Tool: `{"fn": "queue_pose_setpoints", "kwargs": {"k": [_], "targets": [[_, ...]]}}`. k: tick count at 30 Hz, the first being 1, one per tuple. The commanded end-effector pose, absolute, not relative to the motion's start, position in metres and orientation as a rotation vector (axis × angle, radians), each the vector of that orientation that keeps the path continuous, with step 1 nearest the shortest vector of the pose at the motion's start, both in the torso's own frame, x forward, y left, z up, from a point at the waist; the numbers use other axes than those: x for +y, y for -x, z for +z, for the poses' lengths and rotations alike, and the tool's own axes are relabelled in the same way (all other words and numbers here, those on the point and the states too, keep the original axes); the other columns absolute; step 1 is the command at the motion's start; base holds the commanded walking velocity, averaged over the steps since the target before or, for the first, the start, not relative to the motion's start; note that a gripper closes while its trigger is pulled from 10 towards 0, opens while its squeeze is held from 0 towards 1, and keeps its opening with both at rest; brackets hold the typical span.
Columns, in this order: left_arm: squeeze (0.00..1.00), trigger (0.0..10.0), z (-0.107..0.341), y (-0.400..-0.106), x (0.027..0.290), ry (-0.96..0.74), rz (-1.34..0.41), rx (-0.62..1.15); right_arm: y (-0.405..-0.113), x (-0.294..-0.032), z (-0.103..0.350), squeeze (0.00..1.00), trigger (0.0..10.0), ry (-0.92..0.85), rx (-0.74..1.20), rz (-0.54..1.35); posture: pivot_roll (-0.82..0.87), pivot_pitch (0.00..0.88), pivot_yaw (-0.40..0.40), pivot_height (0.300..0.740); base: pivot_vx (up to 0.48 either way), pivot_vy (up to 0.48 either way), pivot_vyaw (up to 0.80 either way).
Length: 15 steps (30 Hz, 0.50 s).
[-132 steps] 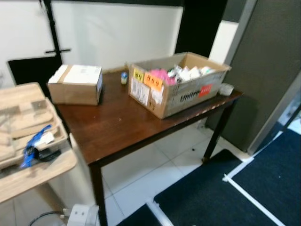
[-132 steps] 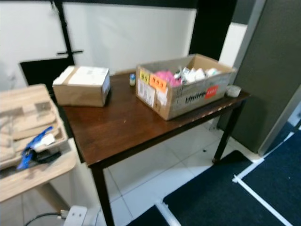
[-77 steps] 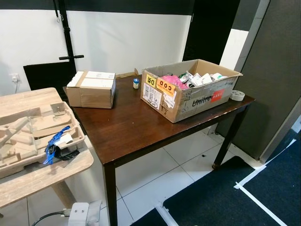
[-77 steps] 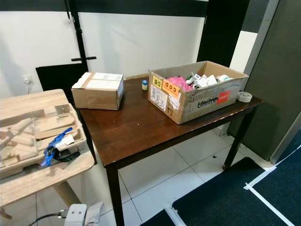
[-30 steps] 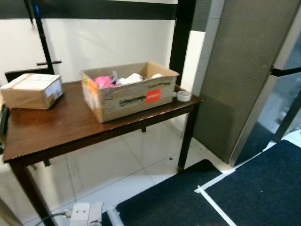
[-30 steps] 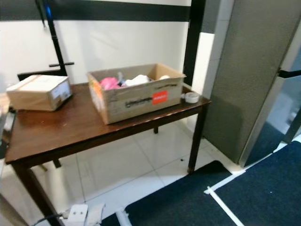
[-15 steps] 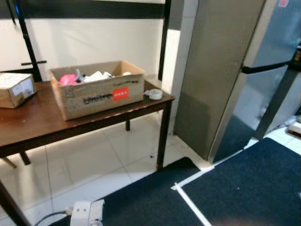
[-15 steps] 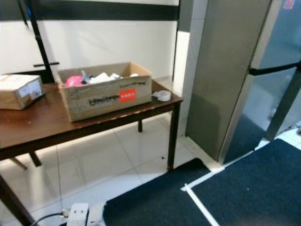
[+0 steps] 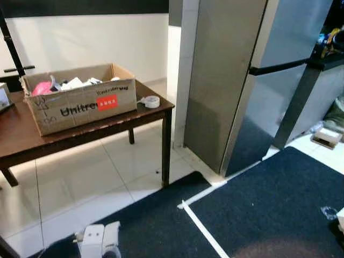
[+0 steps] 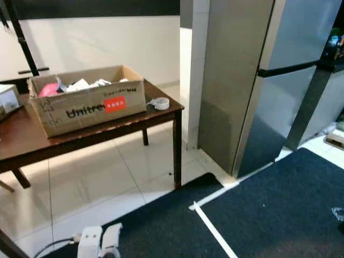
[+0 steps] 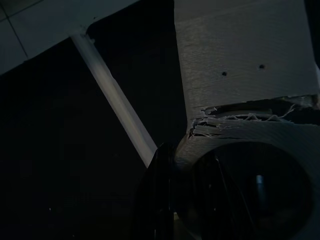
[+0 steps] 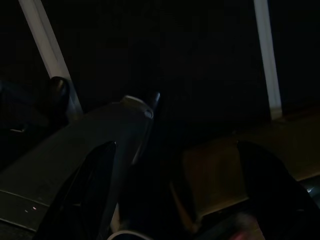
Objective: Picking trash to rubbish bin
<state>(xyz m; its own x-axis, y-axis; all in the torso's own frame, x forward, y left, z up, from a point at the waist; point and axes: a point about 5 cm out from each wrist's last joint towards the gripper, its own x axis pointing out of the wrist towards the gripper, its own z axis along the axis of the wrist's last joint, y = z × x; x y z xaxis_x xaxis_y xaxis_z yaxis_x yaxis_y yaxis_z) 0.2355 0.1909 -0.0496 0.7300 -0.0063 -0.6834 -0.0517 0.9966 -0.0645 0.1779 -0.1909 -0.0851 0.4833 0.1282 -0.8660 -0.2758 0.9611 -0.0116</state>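
A small clear crumpled scrap [image 9: 328, 213] lies on the dark mat [image 9: 269, 215] at the far right, near the frame's edge. An open cardboard box [image 9: 78, 105] stuffed with pink and white rubbish stands on the brown table [image 9: 134, 121] at the left, with a roll of tape [image 9: 152, 101] beside it. Both arms hang idle in shade. The left gripper [image 11: 185, 200] hangs over the dark mat and a white tape line [image 11: 115, 100]. The right gripper [image 12: 180, 195] hangs over dark floor with white lines.
A tall steel fridge [image 9: 252, 80] stands right of the table, against a white pillar. White tape lines [image 9: 204, 231] edge the mats. A white block [image 9: 97, 242] with a cable, part of the left arm, hangs in front. A small carton [image 9: 326, 138] sits on the floor at far right.
The camera has swung to the right: table and box slid to the left of the picture, the small brown parcel slid partly out of the frame, and the fridge and mats came in.
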Motion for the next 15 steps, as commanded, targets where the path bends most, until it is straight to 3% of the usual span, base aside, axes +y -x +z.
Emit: {"fn": "queue_pose_setpoints", "kwargs": {"k": [1, 15], "targets": [[0.0, 10.0, -0.0519, -0.2313, 0.1951, 0.076, 0.04, 0.764, -0.1759, -0.1835, -0.0869, 0.0, 10.0, 0.134, 1.043, 0.261, 0.04, 0.033, -0.033, 0.74, 0.0, 0.48, 0.0], [0.0, 10.0, -0.049, -0.2342, 0.1929, -0.003, -0.001, 0.733, -0.175, -0.181, -0.0876, 0.0, 10.0, 0.13, 1.044, 0.261, 0.04, 0.039, -0.03, 0.74, 0.0, 0.025, 0.0]]}}
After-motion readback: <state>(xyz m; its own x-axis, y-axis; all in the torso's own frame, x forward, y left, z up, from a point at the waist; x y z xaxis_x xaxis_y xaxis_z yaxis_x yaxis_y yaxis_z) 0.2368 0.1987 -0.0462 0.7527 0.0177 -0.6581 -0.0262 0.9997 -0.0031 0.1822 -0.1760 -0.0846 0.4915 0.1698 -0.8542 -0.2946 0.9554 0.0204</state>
